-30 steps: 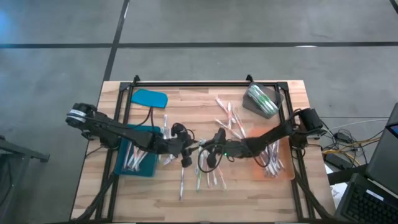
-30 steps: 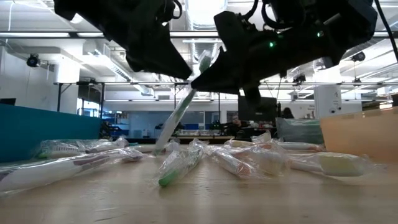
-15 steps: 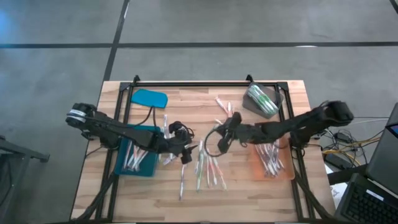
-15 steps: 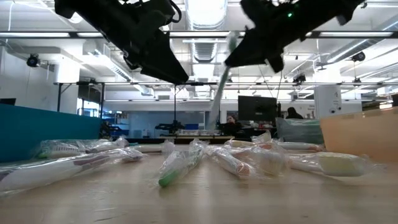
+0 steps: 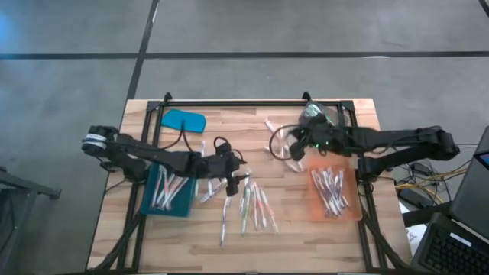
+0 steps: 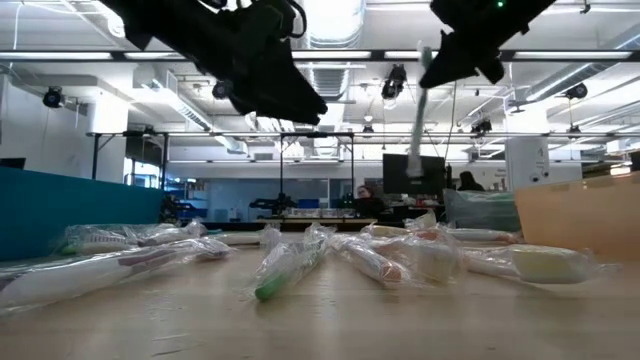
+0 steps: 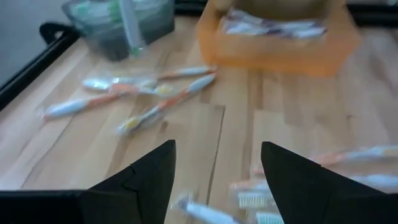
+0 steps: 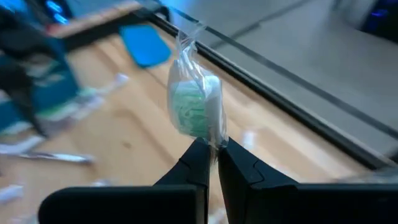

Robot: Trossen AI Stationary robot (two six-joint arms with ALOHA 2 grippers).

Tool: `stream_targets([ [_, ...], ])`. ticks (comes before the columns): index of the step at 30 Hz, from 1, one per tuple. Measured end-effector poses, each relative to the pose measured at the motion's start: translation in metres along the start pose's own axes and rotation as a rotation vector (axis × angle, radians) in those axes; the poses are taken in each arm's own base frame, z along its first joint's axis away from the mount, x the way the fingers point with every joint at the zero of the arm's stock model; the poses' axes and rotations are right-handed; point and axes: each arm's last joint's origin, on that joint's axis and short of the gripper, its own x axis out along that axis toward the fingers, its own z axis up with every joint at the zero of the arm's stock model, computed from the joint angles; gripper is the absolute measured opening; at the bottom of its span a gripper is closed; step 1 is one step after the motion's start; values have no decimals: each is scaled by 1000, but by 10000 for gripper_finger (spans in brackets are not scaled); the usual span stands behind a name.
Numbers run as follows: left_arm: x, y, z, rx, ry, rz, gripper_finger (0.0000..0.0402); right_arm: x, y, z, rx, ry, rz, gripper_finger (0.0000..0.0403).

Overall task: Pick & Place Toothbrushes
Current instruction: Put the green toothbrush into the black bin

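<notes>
Several wrapped toothbrushes (image 5: 256, 208) lie flat on the wooden table, seen also in the low view (image 6: 290, 265) and the left wrist view (image 7: 161, 109). My right gripper (image 5: 294, 147) hangs above the table's far middle, shut on one wrapped toothbrush with green bristles (image 8: 194, 102). That toothbrush shows as a pale upright stick (image 6: 421, 110) in the low view. My left gripper (image 5: 234, 180) hovers open over the table's middle, right of the blue tray. Nothing is between its fingers (image 7: 217, 180). My right gripper pinches the wrapped toothbrush between its two fingertips, just below the green-bristled head (image 8: 208, 138). The fingers lie across the brush. The brush stands nearly upright, head up, with its handle (image 6: 420, 120) hanging below the fingers, lifted clear of the table.
A blue tray (image 5: 183, 210) with toothbrushes sits at the left, and a blue lid (image 5: 183, 120) lies beyond it. An orange tray (image 5: 315, 210) with several toothbrushes sits at the right. A grey bin (image 5: 306, 131) of green ones stands at the far right. A black rail (image 5: 237, 101) edges the far side.
My right gripper has risen and drawn back toward the table's far right, carrying the green-bristled toothbrush up and away from my left gripper. The toothbrush was slanted between the two grippers and now hangs nearly upright. My left gripper has shifted slightly toward the right.
</notes>
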Motion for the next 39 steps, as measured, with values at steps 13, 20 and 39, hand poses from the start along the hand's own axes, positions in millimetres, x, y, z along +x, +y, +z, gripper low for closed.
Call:
stream_targets([
  [13,7,21,3,36,-91,-280,238,-11,-52,55,-94,380,-358,13],
  [20,7,25,1,70,-111,-296,238,9,-76,70,-87,598,-429,13],
  [39,8,28,1,92,-109,-282,238,67,-130,56,-145,969,-460,13],
])
